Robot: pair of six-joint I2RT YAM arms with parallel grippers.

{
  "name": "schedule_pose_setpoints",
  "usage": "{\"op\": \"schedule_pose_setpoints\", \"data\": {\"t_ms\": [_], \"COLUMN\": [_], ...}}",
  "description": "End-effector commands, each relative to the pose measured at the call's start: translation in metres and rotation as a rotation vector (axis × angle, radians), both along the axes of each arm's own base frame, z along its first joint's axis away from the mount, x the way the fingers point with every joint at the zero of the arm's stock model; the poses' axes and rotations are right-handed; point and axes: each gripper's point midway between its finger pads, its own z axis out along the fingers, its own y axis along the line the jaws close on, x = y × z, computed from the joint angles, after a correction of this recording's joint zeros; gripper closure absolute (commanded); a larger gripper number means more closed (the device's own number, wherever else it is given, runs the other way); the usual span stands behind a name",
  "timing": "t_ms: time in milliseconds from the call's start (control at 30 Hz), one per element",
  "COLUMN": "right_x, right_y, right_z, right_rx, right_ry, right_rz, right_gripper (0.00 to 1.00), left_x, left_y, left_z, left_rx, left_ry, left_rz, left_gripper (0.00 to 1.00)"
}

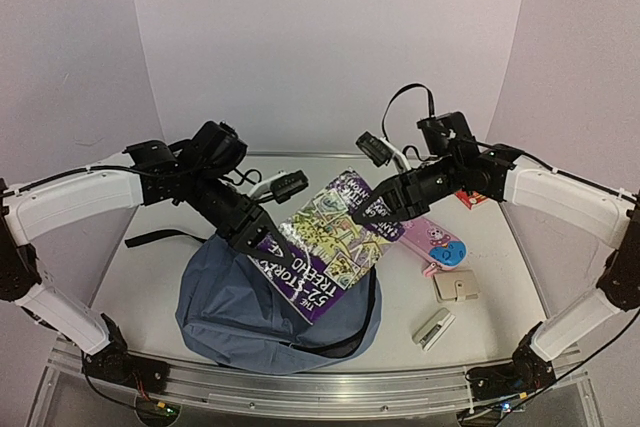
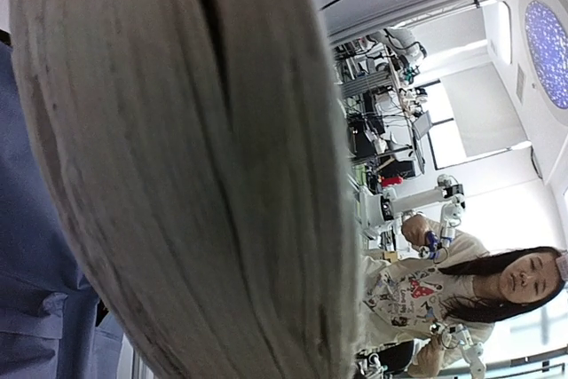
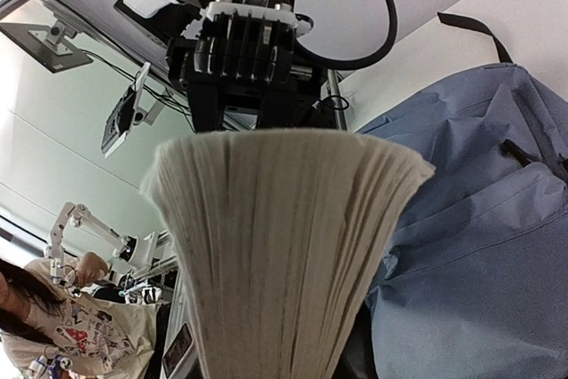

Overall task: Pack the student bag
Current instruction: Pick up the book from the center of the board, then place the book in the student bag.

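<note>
Over the student bag (image 1: pixel 225 312), which lies slumped on the table (image 1: pixel 150 262) at the near centre between the two arms, the left gripper (image 1: pixel 262 235) hangs well above the bag's upper middle. It is narrowed onto the left edge of the book (image 1: pixel 325 242), a purple paperback. In the left wrist view the page block (image 2: pixel 177 175) fills the picture, with blue bag fabric (image 2: pixel 35 290) directly beside it. The book sits tilted over the bag's upper right part. Its long axis runs from its low end, over the bag's middle, up and away to the right, so the bag lies below and toward the near side of both grippers. The low end is not inside the bag's opening. Above the bag's right side, the right gripper (image 1: pixel 372 212) sits on the book's raised far end. In the right wrist view the pages (image 3: pixel 275 246) pinch in toward the camera, which suggests this gripper is closed on the book as well. The left arm appears the nearer of the two to the bag, and the left gripper letting go, leaving the book to the right gripper, looks like the coming move. Right of the bag, apart from it, a pink pencil case (image 1: pixel 440 244) lies on the table.
</note>
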Motion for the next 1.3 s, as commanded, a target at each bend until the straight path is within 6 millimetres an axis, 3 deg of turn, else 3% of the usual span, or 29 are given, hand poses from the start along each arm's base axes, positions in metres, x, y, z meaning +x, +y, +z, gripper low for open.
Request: {"op": "schedule_pose_setpoints", "data": {"t_ms": [0,100,167,267,367,467,633,833,1000,1267], "right_x": [0.048,0.074,0.091,0.113,0.125,0.129,0.133,0.135,0.134,0.134], "right_y": [0.003,-0.011,-0.029,-0.07,-0.116,-0.149,-0.186,-0.197,-0.198,-0.197], "right_z": [-0.002,0.012,0.026,0.052,0.065,0.067,0.049,0.025,0.011,0.006], "right_rx": [-0.084,-0.098,-0.103,-0.095,-0.105,-0.123,-0.223,-0.298,-0.334,-0.341], "right_ry": [-0.063,-0.091,-0.127,-0.187,-0.214,-0.239,-0.255,-0.254,-0.248,-0.242], "right_rz": [-0.275,-0.48,-0.645,-0.933,-1.2,-1.365,-1.549,-1.597,-1.594,-1.589], "right_gripper": [1.0,1.0,1.0,1.0,1.0,1.0,1.0,1.0,1.0,1.0], "left_x": [0.026,0.047,0.063,0.094,0.12,0.138,0.151,0.139,0.129,0.118], "left_y": [-0.008,-0.006,-0.003,0.003,0.004,-0.001,-0.029,-0.076,-0.098,-0.119], "left_z": [0.016,0.007,-0.001,-0.013,-0.025,-0.04,-0.067,-0.081,-0.093,-0.117], "left_rx": [-0.021,0.031,0.07,0.134,0.182,0.281,0.446,0.553,0.61,0.697], "left_ry": [-0.176,-0.241,-0.27,-0.309,-0.314,-0.331,-0.343,-0.391,-0.42,-0.421], "left_rz": [0.129,0.26,0.364,0.565,0.725,0.847,0.949,0.928,0.879,0.798], "left_gripper": [0.54,0.23,0.13,0.1,0.1,0.1,0.1,0.03,0.0,0.0]}}
